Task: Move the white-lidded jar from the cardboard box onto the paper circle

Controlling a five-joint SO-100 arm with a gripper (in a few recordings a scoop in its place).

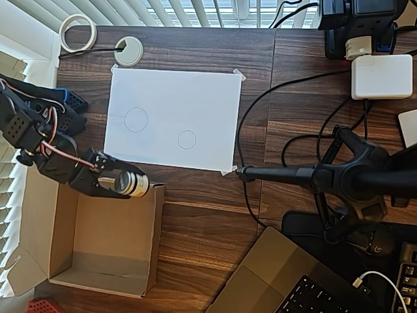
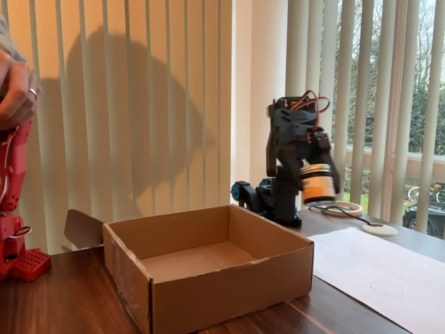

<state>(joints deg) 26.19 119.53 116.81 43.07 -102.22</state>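
Dark wood-grain worktop [image 1: 195, 215] carries a brown corrugated cardboard box [image 1: 107, 244], open and hollow. Above its 12 o'clock rim, the black claw [image 1: 117, 182] clasps the short round jar [image 2: 318, 184], its silvery lid uppermost. White paper bears two thin pencilled circles [image 1: 187, 139].

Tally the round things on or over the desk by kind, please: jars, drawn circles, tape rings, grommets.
Small round white-lidded jar, held in the black gripper: 1
Pencil-line circles, larger and smaller: 2
Cream tape ring: 1
White round desk grommet: 1
Total: 5

End effector [image 2: 318, 182] gripping white-lidded jar [image 2: 318, 184] above cardboard box [image 2: 208, 268]
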